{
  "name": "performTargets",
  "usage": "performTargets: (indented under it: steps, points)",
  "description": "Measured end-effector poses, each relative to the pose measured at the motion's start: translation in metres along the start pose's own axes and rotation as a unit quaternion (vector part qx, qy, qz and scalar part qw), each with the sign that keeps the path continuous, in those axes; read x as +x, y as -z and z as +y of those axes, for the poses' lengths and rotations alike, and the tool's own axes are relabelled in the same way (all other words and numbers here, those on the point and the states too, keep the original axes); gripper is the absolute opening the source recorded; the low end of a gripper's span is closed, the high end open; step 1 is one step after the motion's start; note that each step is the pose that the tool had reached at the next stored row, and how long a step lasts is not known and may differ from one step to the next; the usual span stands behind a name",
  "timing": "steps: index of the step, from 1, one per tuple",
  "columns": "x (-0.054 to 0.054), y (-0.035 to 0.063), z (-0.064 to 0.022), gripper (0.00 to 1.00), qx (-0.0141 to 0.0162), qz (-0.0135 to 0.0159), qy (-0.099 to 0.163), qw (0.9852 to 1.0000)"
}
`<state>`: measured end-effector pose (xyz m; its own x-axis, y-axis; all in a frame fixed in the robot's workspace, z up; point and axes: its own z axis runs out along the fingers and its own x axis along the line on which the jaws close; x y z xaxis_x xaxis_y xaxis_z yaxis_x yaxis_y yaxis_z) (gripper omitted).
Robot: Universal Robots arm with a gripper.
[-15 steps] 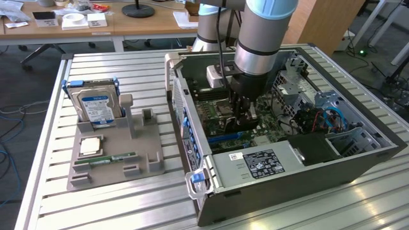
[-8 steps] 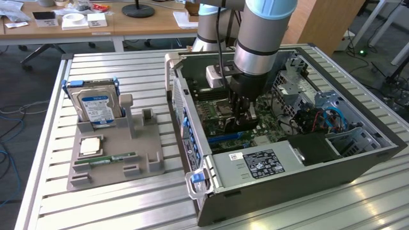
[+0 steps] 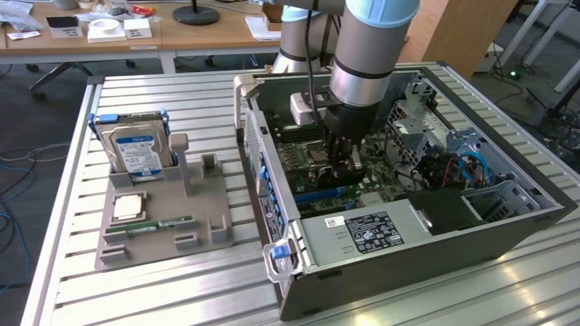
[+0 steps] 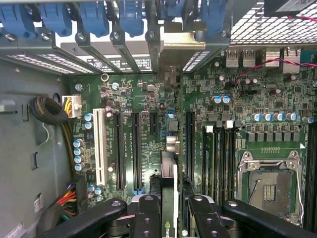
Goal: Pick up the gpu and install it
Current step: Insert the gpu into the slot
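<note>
You have a slatted metal bench (image 3: 181, 285) with cluttered desks behind it and an open computer case (image 3: 299, 285) on top, the arm reaching down into it. On the exterior view's left, a grey holder (image 3: 208, 217) close beside the case carries a hard drive (image 3: 136, 151), a processor chip (image 3: 127, 206) and a green memory stick (image 3: 149, 226). Inside the case you work in close quarters. The power supply (image 3: 371, 234) sits near the front wall, and a drive cage with blue cables (image 3: 471, 170) lines the exterior view's right. A row of blue latches (image 4: 119, 15) runs along the rear wall, and a sleeved cable bundle (image 4: 49, 111) lies beside the motherboard (image 4: 237, 99). The empty processor socket (image 4: 270, 186) and a white slot (image 4: 100, 148) flank the long black slots. Your gripper (image 4: 174, 214) is clamped on the gpu (image 4: 168, 173), held on edge over those slots. You cannot tell whether its lower edge touches one.
</note>
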<state>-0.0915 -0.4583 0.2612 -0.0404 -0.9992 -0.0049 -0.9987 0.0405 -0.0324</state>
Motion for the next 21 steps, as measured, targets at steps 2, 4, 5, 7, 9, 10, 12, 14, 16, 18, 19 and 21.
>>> performTargets:
  steps: [2, 4, 5, 7, 9, 10, 12, 14, 16, 18, 19, 21]
  points:
    - [0.0, 0.0, 0.0004, 0.26, 0.0, 0.0, 0.0, 1.0]
    - [0.0, 0.0, 0.0007, 0.26, 0.0, 0.0, 0.0, 1.0]
    - [0.0, 0.0, 0.001, 0.26, 0.0, 0.0, 0.0, 1.0]
    - [0.0004, 0.0001, 0.0028, 0.26, 0.0, 0.0, 0.0, 1.0]
    - [0.0006, 0.0001, 0.0033, 0.26, 0.0, 0.0, 0.0, 1.0]
    - [0.0009, 0.0001, 0.0035, 0.26, 0.0, 0.0, 0.0, 1.0]
    - [0.001, 0.0001, 0.0035, 0.26, 0.0, 0.0, 0.0, 1.0]
    - [0.001, 0.0001, 0.0034, 0.26, 0.0, 0.0, 0.0, 1.0]
    - [0.0011, 0.0001, 0.0034, 0.26, 0.0, 0.0, 0.0, 1.0]
    - [0.0011, 0.0001, 0.0035, 0.26, 0.0, 0.0, 0.0, 1.0]
    - [0.0011, 0.0001, 0.0039, 0.26, 0.0, 0.0, 0.0, 1.0]
    - [0.0011, 0.0001, 0.0046, 0.26, 0.0, 0.0, 0.0, 1.0]
